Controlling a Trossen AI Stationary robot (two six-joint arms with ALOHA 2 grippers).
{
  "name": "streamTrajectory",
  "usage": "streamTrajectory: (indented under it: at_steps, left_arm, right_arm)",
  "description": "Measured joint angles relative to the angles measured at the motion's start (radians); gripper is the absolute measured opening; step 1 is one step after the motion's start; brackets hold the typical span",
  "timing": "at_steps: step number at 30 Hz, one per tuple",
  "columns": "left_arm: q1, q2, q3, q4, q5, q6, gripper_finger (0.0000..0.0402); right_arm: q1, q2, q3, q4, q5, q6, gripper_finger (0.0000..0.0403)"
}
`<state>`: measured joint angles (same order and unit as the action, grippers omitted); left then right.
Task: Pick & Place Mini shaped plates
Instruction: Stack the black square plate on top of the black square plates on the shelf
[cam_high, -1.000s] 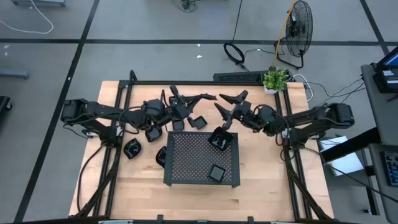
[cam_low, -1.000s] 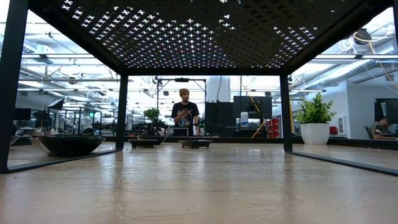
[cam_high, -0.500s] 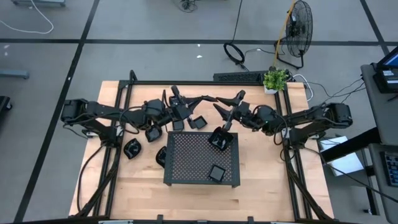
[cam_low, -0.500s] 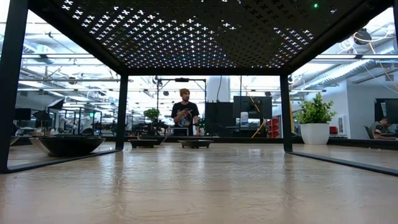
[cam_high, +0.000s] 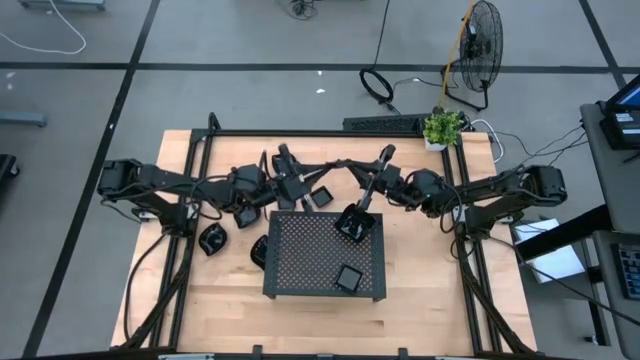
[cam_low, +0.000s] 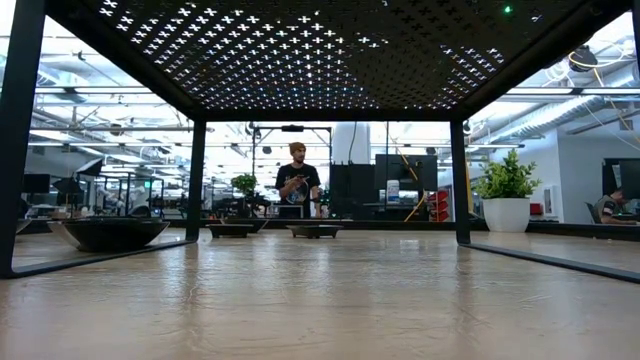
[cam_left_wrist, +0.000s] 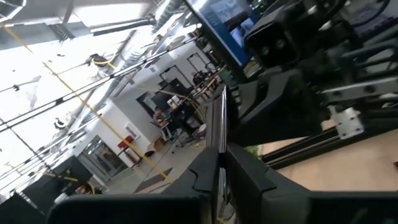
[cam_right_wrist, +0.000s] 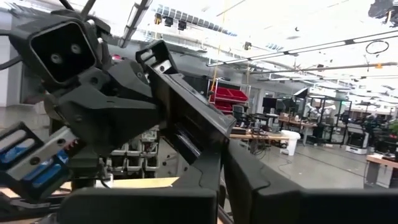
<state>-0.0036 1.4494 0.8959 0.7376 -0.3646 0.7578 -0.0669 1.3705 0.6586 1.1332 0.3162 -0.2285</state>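
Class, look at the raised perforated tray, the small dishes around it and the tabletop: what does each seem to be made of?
The perforated tray looks like dark painted metal: thin sheet with regular punched holes, on slim square legs. The mini plates seem glossy black glazed ceramic or plastic; their sheen leaves that open. The table looks like pale unfinished or lightly sealed wood, showing grain and plank seams.

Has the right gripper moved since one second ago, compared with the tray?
Barely. In the high view the right gripper, now shut, has only closed its fingers, while the tray stays put.

The right hand (cam_right_wrist: 221, 180), fingers together, faces the left arm's camera housing (cam_right_wrist: 81, 81), close ahead.
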Motion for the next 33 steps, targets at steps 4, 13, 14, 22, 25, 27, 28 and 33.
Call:
streamTrajectory:
  at_steps: [4,13,14,22,25,27,28,33]
  left_arm:
    - [-0.029,-0.005,0.0,-0.001,-0.018,-0.025,0.0066]
    - [-0.123,-0.006,0.099,-0.17,-0.35,-0.065,0.0196]
    - [-0.139,-0.006,0.105,-0.181,-0.402,-0.065,0.0207]
    - [-0.3,-0.029,0.109,-0.254,-0.831,-0.026,0.0265]
    - [-0.349,-0.036,0.109,-0.327,-0.96,-0.113,0.027]
    - [-0.373,-0.036,0.11,-0.397,-1.018,-0.199,0.0269]
    - [-0.385,-0.035,0.11,-0.436,-1.042,-0.243,0.0267]
    - [-0.448,-0.035,0.109,-0.569,-1.073,-0.443,0.0251]
  right_arm:
    - [0.001,0.0,0.0,-0.001,-0.002,0.003,0.0001]
    - [0.01,-0.003,0.0,-0.004,-0.013,0.06,0.0001]
    - [0.016,-0.005,0.0,-0.002,-0.03,0.069,0.0001]
    - [0.123,-0.104,0.146,-0.356,-0.183,0.156,0.0]
    - [0.188,-0.109,0.298,-0.714,-0.201,0.199,0.0]
    - [0.229,-0.093,0.407,-0.947,-0.231,0.238,0.0]
    - [0.248,-0.078,0.457,-1.041,-0.248,0.272,0.0]
    - [0.335,-0.022,0.601,-1.407,-0.392,0.442,0.0]
